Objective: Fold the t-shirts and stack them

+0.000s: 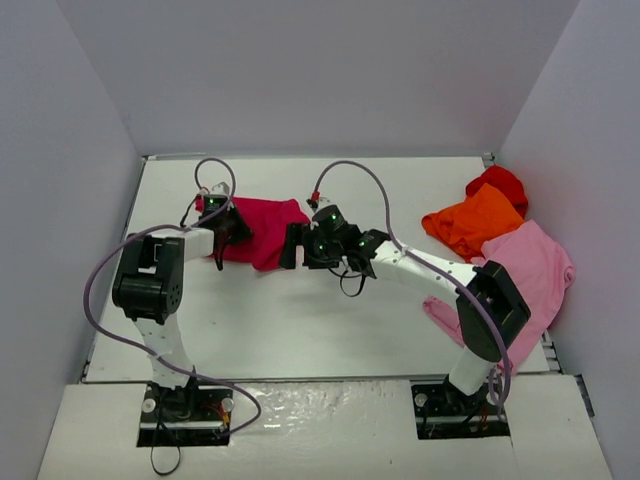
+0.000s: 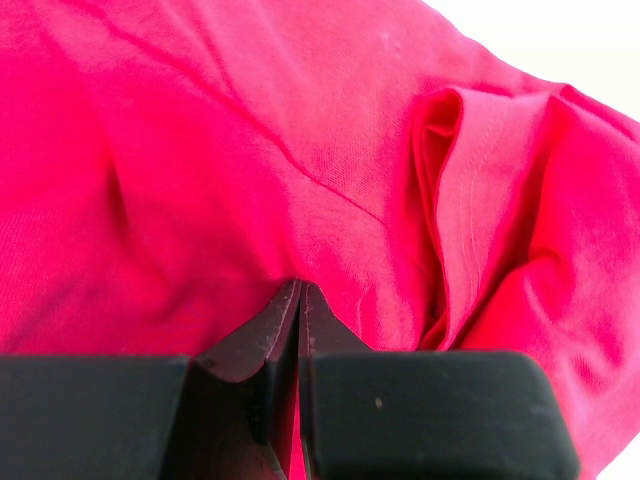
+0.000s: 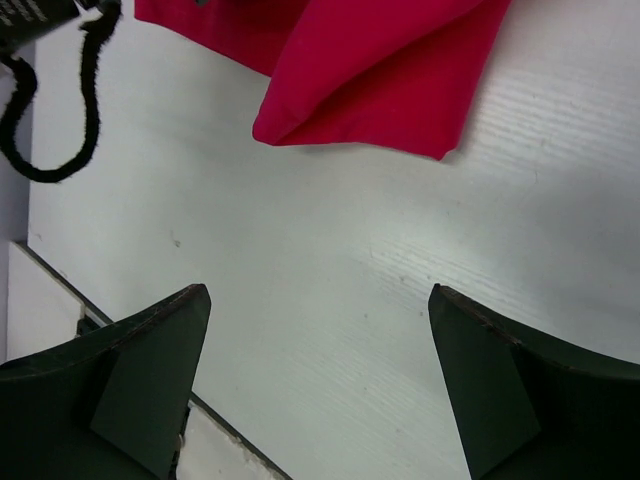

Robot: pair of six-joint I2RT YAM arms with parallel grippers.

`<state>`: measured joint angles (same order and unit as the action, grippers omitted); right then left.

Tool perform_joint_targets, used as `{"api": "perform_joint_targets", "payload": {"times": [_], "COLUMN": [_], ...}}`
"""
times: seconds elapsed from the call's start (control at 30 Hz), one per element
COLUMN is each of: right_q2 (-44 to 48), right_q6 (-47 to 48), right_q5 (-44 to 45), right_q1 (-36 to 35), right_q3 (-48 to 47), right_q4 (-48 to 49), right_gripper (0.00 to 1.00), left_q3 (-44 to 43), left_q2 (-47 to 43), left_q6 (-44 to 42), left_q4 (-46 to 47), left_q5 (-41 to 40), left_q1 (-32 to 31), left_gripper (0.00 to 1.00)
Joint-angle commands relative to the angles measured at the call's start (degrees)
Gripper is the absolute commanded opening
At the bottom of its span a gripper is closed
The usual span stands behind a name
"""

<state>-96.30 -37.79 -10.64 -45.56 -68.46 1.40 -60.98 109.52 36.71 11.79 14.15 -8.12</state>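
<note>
Currently the task is at an early stage: the crimson shirt (image 1: 268, 222) lies partly folded at the far left-centre of the desk (image 1: 300, 320), the orange shirt (image 1: 475, 220), red shirt (image 1: 500, 183) and pink shirt (image 1: 535, 265) lie unfolded in a heap at the right edge, and no stack exists. The left claw (image 2: 300, 290) is fully shut on a pinch of the crimson shirt at its left end; the right claw (image 3: 320, 295) hangs wide open and empty over the desk just beside its right edge.
</note>
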Motion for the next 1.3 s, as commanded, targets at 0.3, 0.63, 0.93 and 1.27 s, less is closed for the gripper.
{"api": "perform_joint_targets", "payload": {"times": [0.3, 0.63, 0.93, 1.27], "right_q2": [8.25, 12.47, 10.72, 4.1], "right_q6": [-9.14, -4.86, -0.74, -1.85], "right_q5": [13.49, 21.18, 20.68, 12.44], "right_q1": [-3.0, 1.03, 8.83, 10.32], "right_q3": [16.23, 16.84, 18.44, 16.52], "right_q4": [12.92, 6.26, 8.59, 16.11], "right_gripper": [0.86, 0.86, 0.85, 0.84], "left_q3": [4.94, 6.78, 7.55, 8.25], "left_q2": [-2.94, -6.47, -10.0, -11.17], "left_q6": [4.69, 5.39, 5.15, 5.3], "left_q4": [-7.53, -8.27, -9.88, -10.3], "left_q5": [-1.53, -2.02, -2.32, -2.7], "left_q1": [-15.54, -17.34, -17.47, -17.81], "left_gripper": [0.0, 0.0, 0.0, 0.0]}}
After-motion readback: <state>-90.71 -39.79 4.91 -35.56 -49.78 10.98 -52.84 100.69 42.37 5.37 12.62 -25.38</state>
